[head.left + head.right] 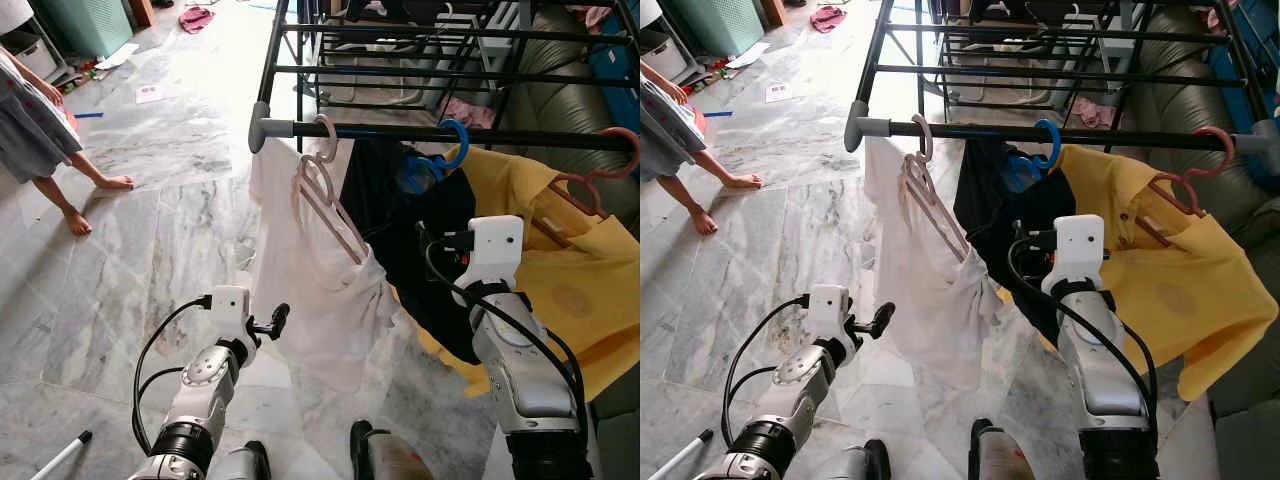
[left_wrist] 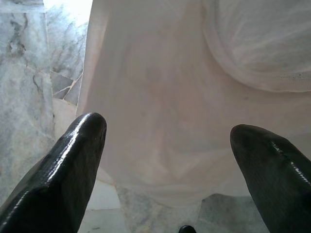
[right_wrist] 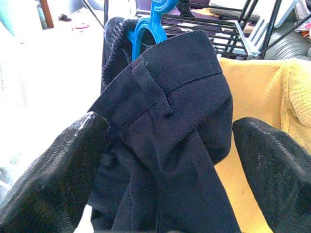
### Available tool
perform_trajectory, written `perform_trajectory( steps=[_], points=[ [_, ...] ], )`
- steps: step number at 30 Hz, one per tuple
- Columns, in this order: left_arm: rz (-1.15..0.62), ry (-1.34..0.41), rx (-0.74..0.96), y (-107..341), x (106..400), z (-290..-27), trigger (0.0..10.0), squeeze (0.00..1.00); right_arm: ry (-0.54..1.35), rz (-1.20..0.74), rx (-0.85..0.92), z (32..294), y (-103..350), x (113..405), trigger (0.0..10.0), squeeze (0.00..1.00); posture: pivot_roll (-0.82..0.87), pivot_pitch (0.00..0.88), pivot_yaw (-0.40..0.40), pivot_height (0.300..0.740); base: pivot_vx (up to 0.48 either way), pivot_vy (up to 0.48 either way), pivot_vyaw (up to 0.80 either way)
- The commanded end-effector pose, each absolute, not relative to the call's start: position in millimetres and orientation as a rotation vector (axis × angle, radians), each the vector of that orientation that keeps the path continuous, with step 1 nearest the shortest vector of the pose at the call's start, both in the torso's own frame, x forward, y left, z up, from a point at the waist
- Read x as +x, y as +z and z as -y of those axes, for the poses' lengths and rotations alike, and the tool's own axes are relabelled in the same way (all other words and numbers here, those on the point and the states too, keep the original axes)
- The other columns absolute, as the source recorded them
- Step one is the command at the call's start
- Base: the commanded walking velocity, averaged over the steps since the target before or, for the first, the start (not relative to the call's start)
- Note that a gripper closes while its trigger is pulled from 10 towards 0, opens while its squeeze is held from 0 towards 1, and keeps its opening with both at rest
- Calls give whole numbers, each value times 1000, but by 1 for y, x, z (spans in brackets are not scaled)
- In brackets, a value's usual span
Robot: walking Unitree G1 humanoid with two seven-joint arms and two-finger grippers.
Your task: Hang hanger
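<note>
Nearest, left gripper (image 1: 283, 318) released, fingers spread just short of thin white shirt (image 1: 325, 300), holding still. Right gripper (image 3: 170, 160) also released, facing dark twill trousers (image 3: 165, 126) on blue hanger (image 1: 440, 155). Pink hanger (image 1: 325, 195) already hooked on black drying-rack bar (image 1: 420, 131), crooked. Yellow shirt (image 1: 560, 270) beside, bystander's feet (image 1: 100, 195) far.
</note>
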State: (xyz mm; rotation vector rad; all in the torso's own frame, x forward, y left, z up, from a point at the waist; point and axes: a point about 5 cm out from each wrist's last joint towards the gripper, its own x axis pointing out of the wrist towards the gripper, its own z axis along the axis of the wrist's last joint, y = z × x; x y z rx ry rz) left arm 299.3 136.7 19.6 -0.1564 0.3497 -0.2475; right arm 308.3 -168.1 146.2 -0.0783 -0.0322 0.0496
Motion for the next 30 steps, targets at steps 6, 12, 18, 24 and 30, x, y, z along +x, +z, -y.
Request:
perform_trajectory(
  steps=[6, 12, 18, 24, 30],
  points=[
    [-370, -240, -157, 14, 295, -139, 10000, 0, 40, 40, -79, 168, 146, 305, 10000, 1000, -225, 198, 28, 740, 0, 0, 0],
    [-370, -240, -157, 14, 295, -139, 10000, 0, 40, 40, -79, 168, 146, 305, 10000, 1000, -225, 198, 28, 740, 0, 0, 0],
    [-370, -240, -157, 14, 295, -139, 10000, 0, 40, 40, -79, 168, 146, 305, 10000, 1000, -225, 198, 28, 740, 0, 0, 0],
    [-370, -240, -157, 14, 295, -139, 10000, 0, 40, 40, -79, 168, 146, 305, 10000, 1000, -225, 198, 28, 740, 0, 0, 0],
    [-325, -199, -127, 20, 300, -140, 10000, 0, 79, 170, -196, 142, 141, 283, 10000, 941, -212, 193, 29, 740, 0, 0, 0]
  ],
)
